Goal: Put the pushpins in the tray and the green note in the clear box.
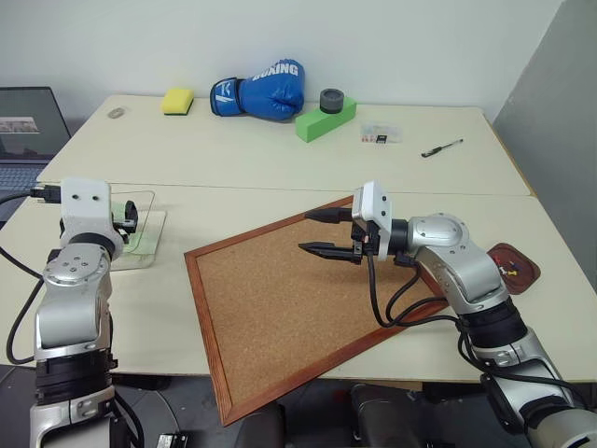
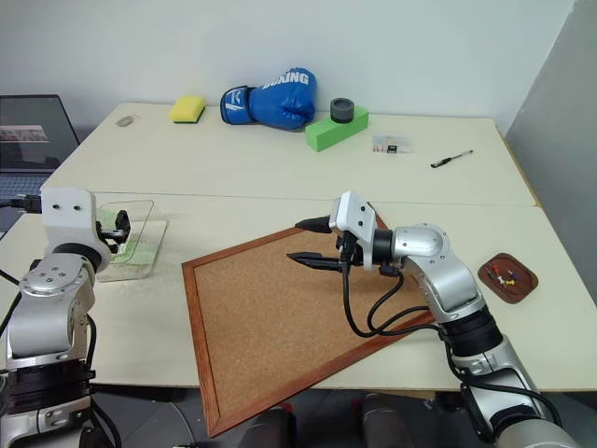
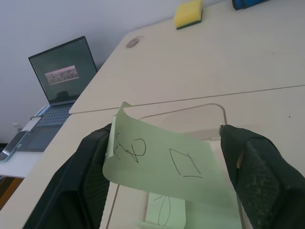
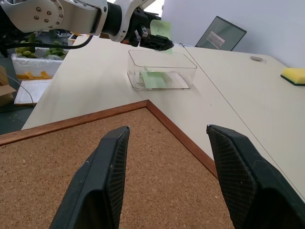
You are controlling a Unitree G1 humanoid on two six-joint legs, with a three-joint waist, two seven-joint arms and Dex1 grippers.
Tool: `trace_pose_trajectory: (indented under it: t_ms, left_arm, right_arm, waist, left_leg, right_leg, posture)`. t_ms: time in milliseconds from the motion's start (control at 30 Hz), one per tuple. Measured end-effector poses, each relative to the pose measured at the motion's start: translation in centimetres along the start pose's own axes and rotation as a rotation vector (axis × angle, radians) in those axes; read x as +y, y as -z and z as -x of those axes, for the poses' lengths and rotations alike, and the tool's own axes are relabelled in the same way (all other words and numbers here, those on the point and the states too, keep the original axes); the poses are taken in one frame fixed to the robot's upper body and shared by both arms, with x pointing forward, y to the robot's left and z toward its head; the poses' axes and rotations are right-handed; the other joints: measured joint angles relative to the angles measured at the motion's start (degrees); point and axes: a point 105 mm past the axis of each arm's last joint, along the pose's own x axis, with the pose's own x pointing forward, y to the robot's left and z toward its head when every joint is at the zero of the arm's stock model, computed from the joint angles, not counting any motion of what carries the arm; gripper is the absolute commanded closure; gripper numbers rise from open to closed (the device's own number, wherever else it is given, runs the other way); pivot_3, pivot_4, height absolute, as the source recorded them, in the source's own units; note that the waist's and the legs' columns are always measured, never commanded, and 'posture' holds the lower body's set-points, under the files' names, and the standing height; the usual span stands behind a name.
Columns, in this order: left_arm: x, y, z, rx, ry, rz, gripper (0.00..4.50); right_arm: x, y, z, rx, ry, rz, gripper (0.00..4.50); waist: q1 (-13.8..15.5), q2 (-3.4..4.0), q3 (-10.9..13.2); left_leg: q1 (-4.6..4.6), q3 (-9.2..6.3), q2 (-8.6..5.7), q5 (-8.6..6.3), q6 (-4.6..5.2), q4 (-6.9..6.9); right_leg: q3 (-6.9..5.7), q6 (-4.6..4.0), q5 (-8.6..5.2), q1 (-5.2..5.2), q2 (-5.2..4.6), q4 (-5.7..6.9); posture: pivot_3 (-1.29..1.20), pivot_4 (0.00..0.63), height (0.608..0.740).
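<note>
Between the two black fingers of your left pincer (image 3: 167, 191), the pale-green paper note with pen markings (image 3: 162, 164) hangs over the shallow transparent plastic box (image 3: 209, 114). The fingers stand apart; the note's curled edge touches one finger (image 3: 90, 167), while whether it touches the other finger cannot be told. Judge the step in hand as the release of this note into the box. A second green slip (image 3: 164, 210) already lies on the box floor below the pincer.

Verify that the note drops clear of the finger before you withdraw; if it clings, a small shake over the box is likely called for.

Your right pincer (image 1: 328, 231), fingers apart and empty, hovers over the wood-framed corkboard (image 1: 280, 308), well apart from the left pincer. Beyond the right arm sits the small reddish-brown tray (image 2: 508, 277), with coloured pushpins (image 2: 505, 276) in it.
</note>
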Motion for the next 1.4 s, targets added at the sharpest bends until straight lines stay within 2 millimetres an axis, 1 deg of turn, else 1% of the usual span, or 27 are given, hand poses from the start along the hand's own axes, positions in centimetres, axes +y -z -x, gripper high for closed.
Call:
trace_pose_trajectory:
  t_ms: [33,167,267,333,433,500,567,633,700,767,867,967,1033,1133,1200,1300,1367,1400]
  left_arm:
    - [0.0,0.2,0.1,0.006,-0.001,-0.006,0.03]
    - [0.5,1.7,0.5,0.057,-0.002,-0.058,0.03]
    - [0.8,2.2,0.5,0.077,0.001,-0.104,0.03]
    - [0.3,2.3,0.4,0.083,0.030,-0.120,0.03]
    - [-1.3,2.9,0.4,0.111,0.121,-0.098,0.03]
    - [-2.3,2.9,0.4,0.109,0.167,-0.074,0.03]
    - [-2.9,2.1,0.2,0.079,0.180,-0.038,0.03]
    - [-3.1,1.1,-0.1,0.044,0.179,0.018,0.03]
    - [-2.8,0.8,-0.1,0.034,0.167,0.030,0.03]
    - [-3.0,1.2,-0.2,0.047,0.177,0.023,0.03]
    - [-3.1,2.5,-0.2,0.092,0.182,0.015,0.03]
    - [-3.2,2.6,-0.2,0.099,0.182,0.009,0.03]
    - [-3.2,2.4,-0.2,0.090,0.183,0.013,0.03]
    - [-3.4,1.3,-0.2,0.028,0.223,0.034,0.03]
    - [-4.6,0.0,0.2,-0.021,0.319,0.066,0.03]
    - [-7.1,-1.4,1.1,-0.070,0.475,0.073,0.03]
    - [-8.9,-2.3,1.7,-0.091,0.576,0.087,0.03]
    - [-9.2,-2.6,1.9,-0.100,0.596,0.096,0.03]
  right_arm:
    - [0.0,0.0,0.0,0.002,0.000,0.000,1.77]
    - [-0.1,0.1,0.2,0.008,0.003,0.001,1.77]
    - [-0.1,0.1,0.1,0.005,0.002,0.000,1.77]
    - [0.0,0.0,0.0,0.000,0.001,-0.002,1.77]
    - [0.0,0.0,-0.1,-0.005,-0.001,-0.003,1.77]
    - [0.0,0.0,-0.1,-0.005,-0.001,-0.002,1.77]
    - [0.0,0.0,-0.1,-0.005,0.000,-0.002,1.77]
    - [0.0,0.0,-0.1,-0.005,0.001,-0.001,1.77]
    - [0.0,0.0,-0.1,-0.004,0.002,-0.001,1.77]
    - [-0.1,0.0,0.0,-0.002,0.005,0.000,1.77]
    - [-0.1,0.0,0.0,-0.001,0.007,0.000,1.77]
    - [-0.1,0.0,0.0,0.000,0.012,0.001,1.77]
    - [-0.2,0.0,0.1,0.001,0.013,0.002,1.77]
    - [-0.2,0.0,0.1,0.002,0.019,0.005,1.77]
    - [-0.2,-0.2,0.4,-0.001,0.031,0.012,1.77]
    - [-0.1,-0.7,0.9,-0.017,0.064,0.029,1.77]
    - [0.0,-0.8,2.0,-0.021,0.116,0.009,1.77]
    - [0.0,-0.7,2.3,-0.020,0.131,0.001,1.77]
  waist:
    - [-0.1,0.00,0.0]
    - [-0.2,0.00,0.0]
    - [-0.2,0.00,0.0]
    - [-0.2,0.00,0.0]
    - [-0.1,0.00,0.0]
    - [-0.1,0.00,0.0]
    - [-0.1,0.00,0.0]
    - [-0.1,-0.01,0.0]
    - [-0.2,-0.01,0.0]
    - [-0.4,0.00,0.0]
    - [-0.4,-0.01,0.0]
    - [-0.3,-0.01,0.0]
    - [-0.3,-0.01,0.0]
    - [-0.2,-0.01,0.0]
    - [-0.1,-0.01,0.0]
    - [-0.1,-0.01,0.0]
    - [0.0,-0.01,0.0]
    - [0.2,-0.01,0.0]
  left_leg:
    - [0.00,0.00,0.00,0.00,0.00,0.00]
    - [0.01,-0.01,0.01,0.00,0.00,0.00]
    - [0.01,-0.01,0.01,0.00,0.00,0.00]
    - [0.01,0.00,0.00,0.00,0.00,0.00]
    - [0.00,0.00,0.00,0.00,0.00,0.00]
    - [0.00,0.00,0.00,0.00,0.00,0.00]
    - [0.00,-0.01,0.01,0.00,0.00,-0.01]
    - [0.00,0.00,0.01,0.00,0.00,0.00]
    - [0.01,0.01,0.01,0.00,0.00,0.00]
    - [0.03,0.02,0.01,0.00,0.00,-0.02]
    - [0.02,0.00,0.03,0.00,0.00,-0.02]
    - [0.01,0.00,0.02,0.00,0.00,0.00]
    - [0.01,0.00,0.01,0.00,0.00,0.00]
    - [0.00,-0.01,0.02,0.00,0.00,0.00]
    - [-0.02,0.00,0.01,0.00,0.00,-0.01]
    - [-0.03,0.00,0.00,0.00,0.00,-0.02]
    - [-0.05,-0.02,0.00,0.00,0.00,-0.01]
    - [-0.05,-0.03,0.00,0.00,0.00,-0.01]
  right_leg:
    - [0.00,0.00,0.00,0.00,0.00,0.00]
    - [-0.01,0.00,0.00,-0.01,0.01,0.01]
    - [-0.01,0.00,0.00,0.00,0.01,0.02]
    - [-0.01,0.00,0.00,0.00,0.01,0.01]
    - [-0.01,0.00,0.00,0.01,0.01,-0.01]
    - [-0.01,0.00,0.00,0.00,0.01,0.00]
    - [-0.02,0.00,0.00,0.00,0.01,0.00]
    - [-0.01,0.00,0.00,0.00,0.01,0.00]
    - [0.01,0.00,0.00,0.00,0.01,0.00]
    - [0.01,0.00,0.00,-0.01,0.01,0.01]
    - [0.00,-0.01,0.00,-0.02,0.03,0.02]
    - [0.00,0.00,0.00,0.00,0.02,0.01]
    - [0.00,0.00,0.00,0.00,0.01,0.01]
    - [-0.01,-0.01,0.00,0.00,0.02,0.00]
    - [-0.01,-0.01,0.00,0.00,0.00,-0.01]
    - [-0.01,0.00,0.00,0.00,0.00,-0.03]
    - [-0.02,0.00,0.00,0.00,0.00,-0.02]
    - [-0.03,0.00,-0.01,0.00,0.00,-0.03]
  posture:
    - [0.00,0.150,0.740]
    - [0.00,0.150,0.740]
    - [0.00,0.150,0.740]
    - [0.00,0.150,0.740]
    - [0.00,0.150,0.740]
    - [0.00,0.150,0.740]
    - [0.00,0.150,0.740]
    - [0.00,0.150,0.740]
    - [0.00,0.150,0.740]
    - [0.00,0.150,0.740]
    - [0.00,0.150,0.740]
    - [0.00,0.150,0.740]
    - [0.00,0.150,0.740]
    - [0.00,0.150,0.740]
    - [0.00,0.150,0.740]
    - [0.00,0.150,0.740]
    - [0.00,0.150,0.740]
    - [0.00,0.150,0.740]
